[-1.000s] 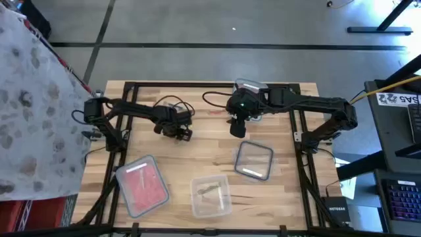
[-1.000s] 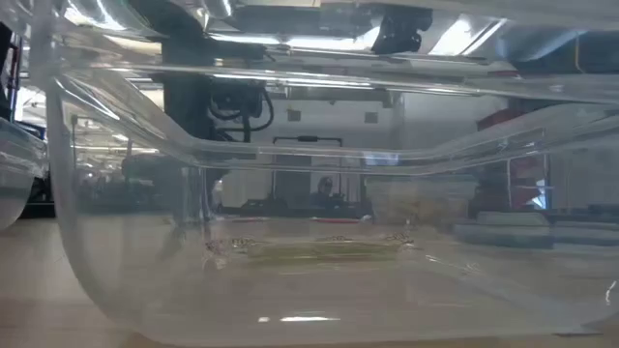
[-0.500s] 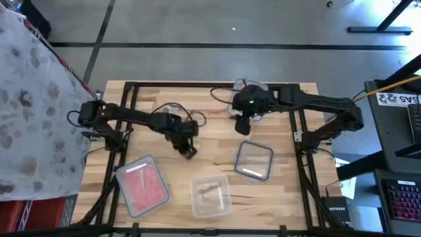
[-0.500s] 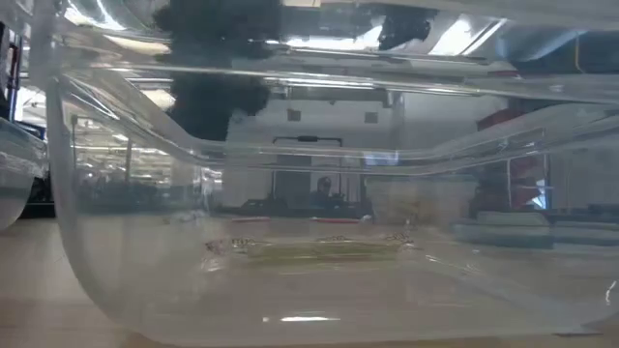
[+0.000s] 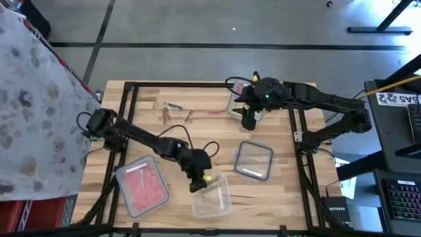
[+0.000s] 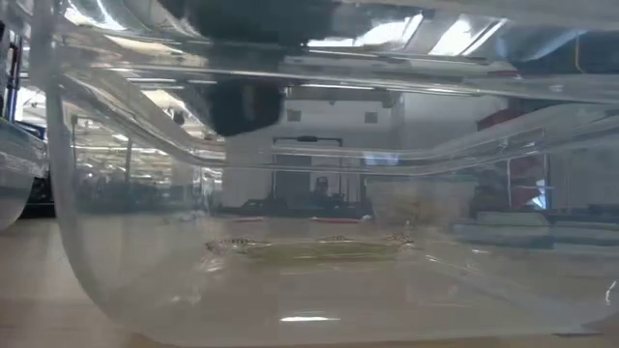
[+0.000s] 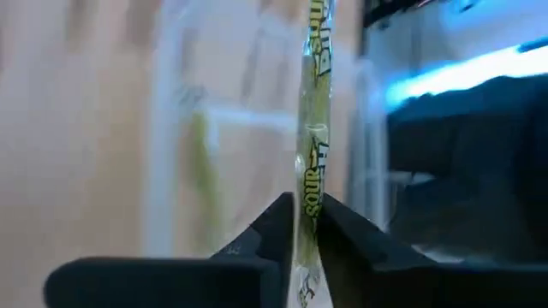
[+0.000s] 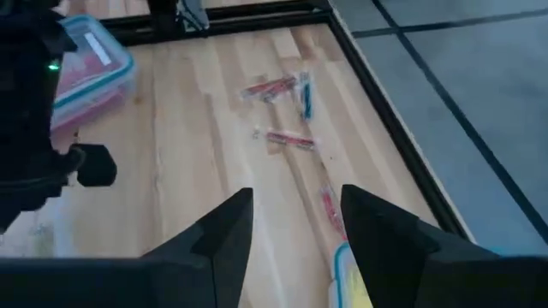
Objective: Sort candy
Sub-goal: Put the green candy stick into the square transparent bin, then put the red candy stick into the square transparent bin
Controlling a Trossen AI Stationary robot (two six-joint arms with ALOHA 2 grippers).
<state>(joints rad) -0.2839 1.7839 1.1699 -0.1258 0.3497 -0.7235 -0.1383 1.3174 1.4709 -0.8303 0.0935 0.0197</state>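
Over the clear rounded container point(image 5: 210, 196), left fingers point(image 7: 265, 235) pinch a thin, glossy yellow-green candy stick point(image 7: 313, 145); right fingers point(image 8: 227, 231) spread.

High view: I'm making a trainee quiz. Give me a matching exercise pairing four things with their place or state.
Things:
1. left tool
2. right tool
3. red-filled container
4. loose candy

Place or state:
A. open
B. lying on the table
C. near left corner
D. shut on yellow candy

Pairs: 1-D, 2-A, 3-C, 4-B.
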